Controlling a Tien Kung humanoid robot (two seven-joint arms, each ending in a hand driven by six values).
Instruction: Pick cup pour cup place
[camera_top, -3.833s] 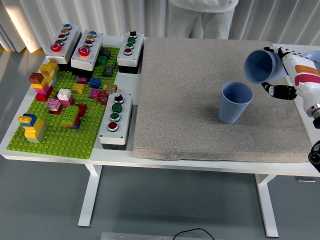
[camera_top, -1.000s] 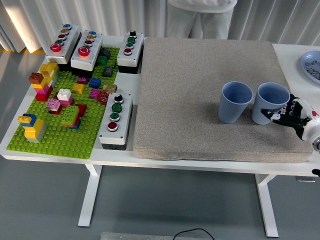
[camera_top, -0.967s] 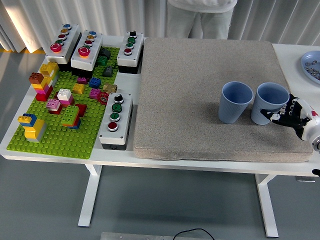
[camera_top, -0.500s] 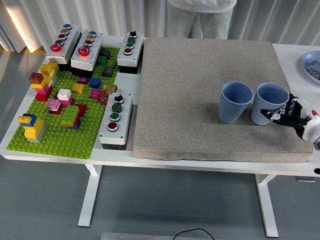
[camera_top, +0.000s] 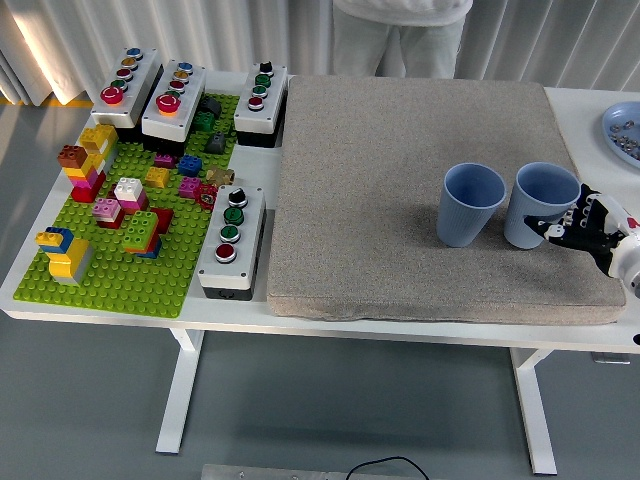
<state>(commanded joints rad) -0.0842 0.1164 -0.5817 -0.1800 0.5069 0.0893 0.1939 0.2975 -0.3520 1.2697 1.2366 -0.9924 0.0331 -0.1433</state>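
Cups are the whole matter, and both light-blue ribbed ones stand upright on the grey felt mat (camera_top: 410, 150) that covers the right half of the white table (camera_top: 240, 300). Largest after the mat is the green building-brick baseplate (camera_top: 120, 270) on the left, strewn with coloured bricks and hemmed by four push-button boxes (camera_top: 232, 240), all well apart from the work. A person (camera_top: 400, 30) in pale clothing stands at the far side, hands out of view. At the right edge a blue plate (camera_top: 625, 130) with small bits on it peeks in.

The left cup (camera_top: 470, 205) stands alone, mouth up, nothing touching it. The right cup (camera_top: 540, 205) sits just beside it, base flat on the mat, rims close but apart. The right robot hand (camera_top: 580, 228) lies against that cup's right side, black fingers (camera_top: 562, 233) loosely curled at the lower wall; whether they are gripping or only resting against it cannot be told. The left arm is not in view.

Judging by how things lie, the picking and pouring look done, and the placing nearly so: the cup is down and stable. What remains seems only to free the fingers and draw the arm clear without nudging either cup. Whether anything is inside the cups cannot be seen.
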